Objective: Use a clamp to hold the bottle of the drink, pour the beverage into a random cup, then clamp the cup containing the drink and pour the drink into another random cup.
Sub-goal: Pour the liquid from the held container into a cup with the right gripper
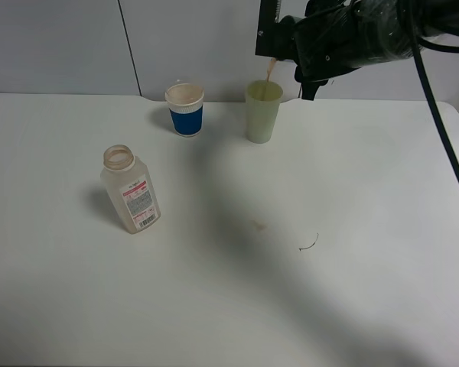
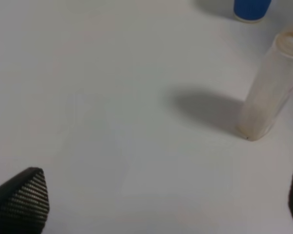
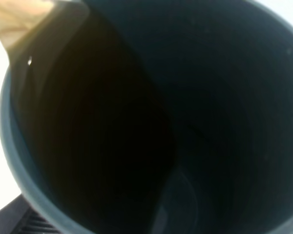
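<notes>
Brown drink (image 1: pixel 271 71) falls in a thin stream from the dark cup (image 3: pixel 185 97) into the pale cup (image 1: pixel 262 112) below it. The right claw (image 1: pixel 294 47) is clamped on the dark cup and holds it in the air at the back of the table (image 1: pixel 352 306), right of the middle. That cup is tipped far over. Its long axis lies close to level and its mouth points left in the high view, with the lip just above the pale cup's rim. In the right wrist view its inside fills the frame, with the drink pooled along the low side and running out over the lip.

The pale cup stands upright with its mouth up. The blue cup (image 1: pixel 186 109), white at the rim, stands upright just to its left; the two are apart.

The bottle (image 1: pixel 130 189) stands on the left half of the table, well apart from both cups. It is uncapped, mouth up, with its label facing the front edge. It looks clear and nearly empty.

The left claw (image 2: pixel 158 202) hangs above bare table near the bottle, its fingertips (image 2: pixel 19 200) wide apart with nothing between them. Nothing lies between it and the bottle.

A faint stain (image 1: pixel 258 225) and a small dark thread (image 1: pixel 309 245) lie near the middle of the table, away from the cups.
</notes>
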